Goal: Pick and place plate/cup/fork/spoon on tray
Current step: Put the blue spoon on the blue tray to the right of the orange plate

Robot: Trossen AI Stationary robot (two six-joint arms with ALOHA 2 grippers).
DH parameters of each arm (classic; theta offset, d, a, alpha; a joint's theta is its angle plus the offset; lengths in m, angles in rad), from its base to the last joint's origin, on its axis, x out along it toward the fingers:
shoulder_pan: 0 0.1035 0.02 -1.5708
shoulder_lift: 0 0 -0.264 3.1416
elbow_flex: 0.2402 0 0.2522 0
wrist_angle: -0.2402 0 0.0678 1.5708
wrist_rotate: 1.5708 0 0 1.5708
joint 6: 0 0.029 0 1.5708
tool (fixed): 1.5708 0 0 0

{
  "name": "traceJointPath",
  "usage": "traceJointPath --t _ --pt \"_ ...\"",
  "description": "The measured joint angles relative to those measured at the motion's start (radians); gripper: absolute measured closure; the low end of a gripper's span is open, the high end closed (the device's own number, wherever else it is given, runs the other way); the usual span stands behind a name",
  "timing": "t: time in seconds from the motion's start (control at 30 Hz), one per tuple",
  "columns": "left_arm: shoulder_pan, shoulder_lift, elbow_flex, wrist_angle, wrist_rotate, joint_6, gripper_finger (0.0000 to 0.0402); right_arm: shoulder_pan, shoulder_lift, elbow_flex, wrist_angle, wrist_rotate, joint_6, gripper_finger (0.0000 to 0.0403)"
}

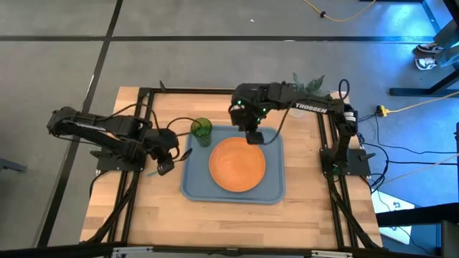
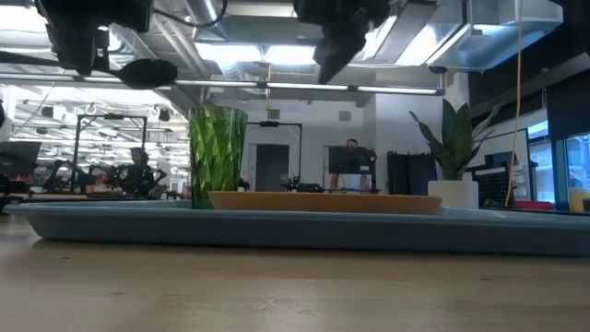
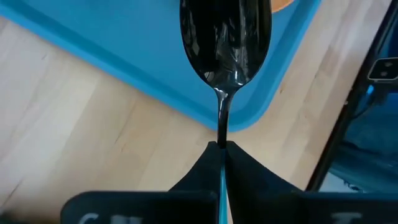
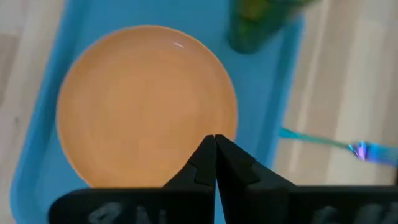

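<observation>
Item 1, L side: left tool (image 1: 166, 166) over bare bench (image 1: 143, 215) just beside tray's L edge, clamped on spoon (image 3: 225, 43) by its thin handle, dark bowl sticking out toward tray corner. Item 2, centre: blue-grey tray (image 1: 197, 192) w/ green cup (image 1: 201, 131) upright in its far-L corner and orange plate (image 1: 237, 164) flat in the middle, cup and plate apart. Item 3, R side: right tool (image 1: 254, 137) above tray's far edge near plate rim, tips pressed together, holding nothing; white pot w/ plant (image 2: 454, 192) beyond tray.
</observation>
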Motion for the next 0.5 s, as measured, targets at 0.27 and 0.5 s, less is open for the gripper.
traceJointPath --t 0.27,0.5 --pt "-0.077 0.103 0.001 0.099 -0.031 -0.004 0.0401 0.119 0.0 0.0 0.114 0.002 -0.001 0.0373" --pt "-0.09 0.153 0.001 0.243 -0.039 0.017 0.0401 0.189 0.003 0.0 0.182 0.003 -0.002 0.0371"
